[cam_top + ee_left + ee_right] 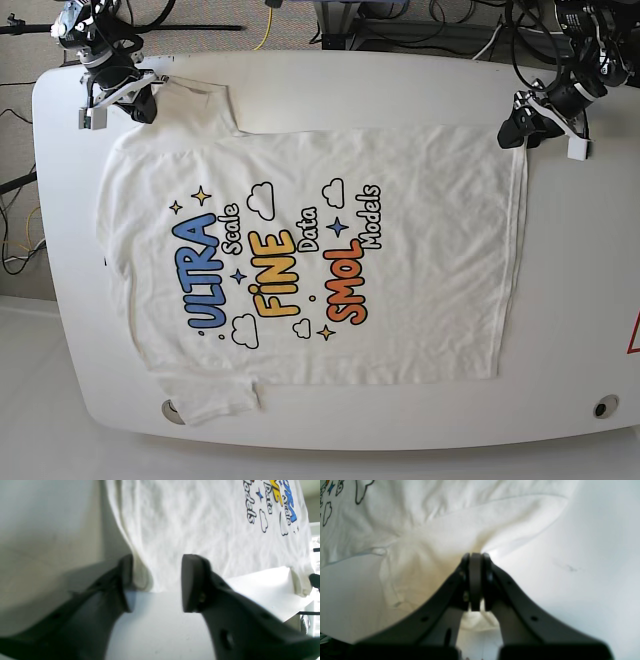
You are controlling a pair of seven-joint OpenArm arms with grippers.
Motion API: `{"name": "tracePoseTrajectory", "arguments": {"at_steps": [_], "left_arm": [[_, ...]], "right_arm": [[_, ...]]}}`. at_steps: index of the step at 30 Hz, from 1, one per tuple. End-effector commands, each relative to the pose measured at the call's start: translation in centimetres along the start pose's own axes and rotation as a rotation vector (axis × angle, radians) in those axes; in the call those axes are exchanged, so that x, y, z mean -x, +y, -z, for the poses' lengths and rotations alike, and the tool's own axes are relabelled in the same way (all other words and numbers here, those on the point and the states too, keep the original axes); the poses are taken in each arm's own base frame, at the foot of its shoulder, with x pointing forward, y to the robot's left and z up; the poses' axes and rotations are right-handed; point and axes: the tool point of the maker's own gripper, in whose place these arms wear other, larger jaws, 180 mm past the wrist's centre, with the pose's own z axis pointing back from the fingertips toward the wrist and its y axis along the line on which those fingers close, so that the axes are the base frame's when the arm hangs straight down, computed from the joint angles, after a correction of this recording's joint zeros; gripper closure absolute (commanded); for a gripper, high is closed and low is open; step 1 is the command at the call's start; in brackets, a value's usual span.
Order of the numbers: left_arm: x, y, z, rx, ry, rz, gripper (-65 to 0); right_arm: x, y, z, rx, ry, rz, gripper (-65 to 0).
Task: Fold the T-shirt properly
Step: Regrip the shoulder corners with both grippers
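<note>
You see the shirt flat, print-up on the table, right gripper clamped on a sleeve, left gripper parted around the hem corner; next, close it before lifting.

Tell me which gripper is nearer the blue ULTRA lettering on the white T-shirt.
Right. The right gripper sits at the sleeve end of the white printed T-shirt, near the blue ULTRA lettering; the left gripper is at the far hem corner.

right tool clamped, left tool agape
</note>
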Motion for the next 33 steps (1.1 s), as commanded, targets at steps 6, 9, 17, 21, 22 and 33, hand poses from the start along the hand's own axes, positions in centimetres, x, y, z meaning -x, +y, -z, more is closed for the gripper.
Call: {"name": "tracePoseTrajectory", "arguments": {"at_steps": [6, 9, 17, 21, 22, 33], "left_arm": [[1.4, 0.0, 0.3, -0.003, 0.08, 0.004, -12.8], [1.4, 0.0, 0.3, -0.002, 0.079, 0.003, -7.7], [0.4, 0.3, 0.0, -0.009, 0.054, 0.013, -12.7], [0.5, 0.2, 0.0, -0.007, 0.062, 0.013, -24.3], [0.6, 0.1, 0.1, -0.006, 0.064, 0.013, -26.0], [1.7, -0.1, 0.1, 0.004, 0.102, -0.001, -7.5]], "right_arm": [[-1.1, -0.1, -0.2, -0.003, -0.033, -0.025, 0.0], [-1.1, -0.1, -0.2, -0.003, -0.034, -0.024, 0.0], [-1.2, 0.0, -0.2, -0.004, -0.035, -0.023, 0.0], [-1.1, -0.1, -0.3, -0.002, -0.033, -0.023, 0.0], [-1.0, -0.1, -0.3, -0.002, -0.032, -0.022, 0.0], [-1.0, -0.2, -0.3, 0.0, -0.031, -0.023, 0.0]]}}
